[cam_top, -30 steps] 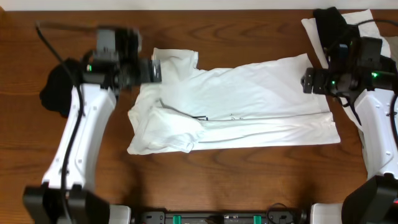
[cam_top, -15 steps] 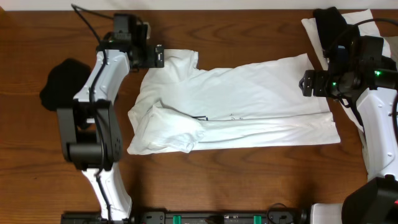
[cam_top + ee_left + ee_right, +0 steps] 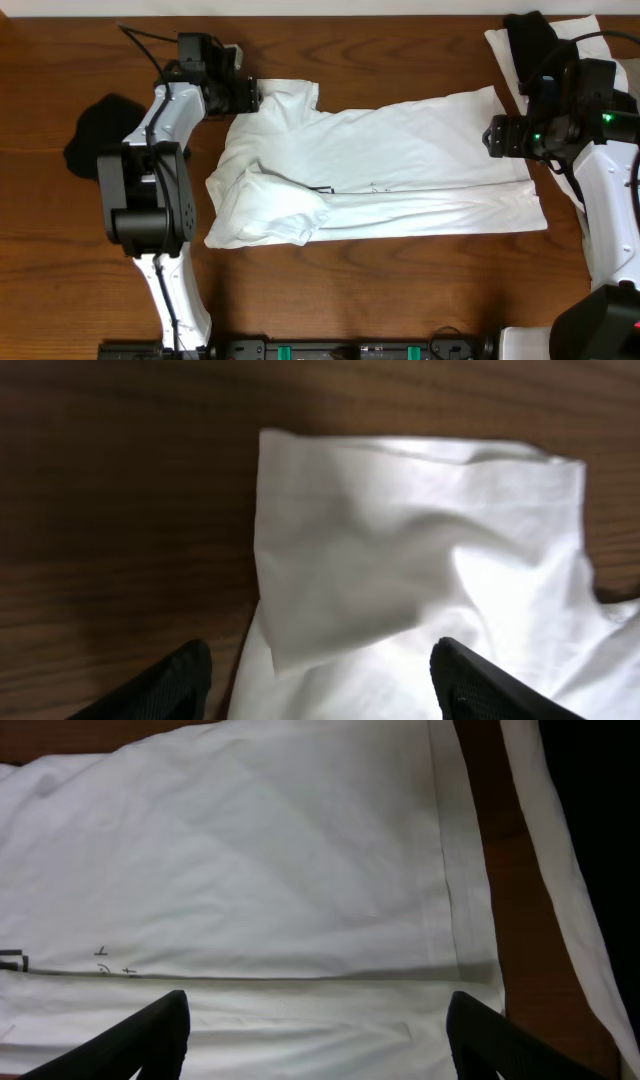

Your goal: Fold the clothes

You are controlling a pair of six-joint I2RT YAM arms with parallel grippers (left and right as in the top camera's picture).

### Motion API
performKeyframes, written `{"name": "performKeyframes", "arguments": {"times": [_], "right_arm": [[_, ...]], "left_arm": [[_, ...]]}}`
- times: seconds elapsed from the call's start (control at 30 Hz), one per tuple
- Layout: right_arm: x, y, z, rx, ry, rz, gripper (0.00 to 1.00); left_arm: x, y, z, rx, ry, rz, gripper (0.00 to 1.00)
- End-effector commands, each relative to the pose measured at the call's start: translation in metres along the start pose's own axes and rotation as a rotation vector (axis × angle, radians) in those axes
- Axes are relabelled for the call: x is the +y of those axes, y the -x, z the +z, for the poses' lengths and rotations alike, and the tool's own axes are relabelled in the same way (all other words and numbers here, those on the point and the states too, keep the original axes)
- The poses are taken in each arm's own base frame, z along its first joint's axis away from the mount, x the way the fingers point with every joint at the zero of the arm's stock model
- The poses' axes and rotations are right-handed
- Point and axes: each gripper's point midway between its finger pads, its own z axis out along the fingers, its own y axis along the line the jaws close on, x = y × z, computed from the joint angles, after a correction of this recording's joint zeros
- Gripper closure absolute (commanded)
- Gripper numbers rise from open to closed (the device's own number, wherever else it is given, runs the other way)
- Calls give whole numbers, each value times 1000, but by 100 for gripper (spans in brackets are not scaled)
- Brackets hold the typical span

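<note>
The white T-shirt (image 3: pixel 380 170) lies partly folded across the wooden table, its front long edge folded over and a sleeve bunched at the left (image 3: pixel 265 205). A bit of black print shows at the fold (image 3: pixel 105 960). My left gripper (image 3: pixel 250 97) is open over the shirt's back left sleeve (image 3: pixel 400 560), holding nothing. My right gripper (image 3: pixel 495 135) is open above the shirt's hem end (image 3: pixel 450 900), holding nothing.
A black garment (image 3: pixel 95 135) lies at the left of the table. At the back right corner a black garment (image 3: pixel 530 40) lies on a white one (image 3: pixel 500 45), and both show at the right edge of the right wrist view (image 3: pixel 600 870).
My left arm has come down toward the shirt's back left sleeve. The right arm and the shirt have stayed put.
</note>
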Motion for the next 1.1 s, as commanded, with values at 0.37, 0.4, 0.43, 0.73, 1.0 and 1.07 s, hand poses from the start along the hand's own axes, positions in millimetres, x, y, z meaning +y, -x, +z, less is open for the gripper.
{"name": "performKeyframes", "arguments": {"times": [0.37, 0.4, 0.43, 0.73, 1.0, 1.07], "right_arm": [[4, 4, -4, -10, 3, -15, 24], [4, 4, -4, -10, 3, -15, 24], [4, 4, -4, -10, 3, -15, 24], [4, 4, -4, -11, 3, -15, 26], [-10, 21, -4, -77, -75, -27, 32], [-12, 33, -2, -120, -80, -34, 30]], "left_arm": [[-21, -3, 19, 5, -75, 26, 28], [-22, -4, 20, 6, -75, 27, 28], [-22, -4, 20, 6, -75, 27, 29], [-22, -5, 20, 13, -75, 24, 62], [-26, 2, 8, -8, -76, 8, 91], [-29, 6, -2, -18, -75, 12, 92]]}}
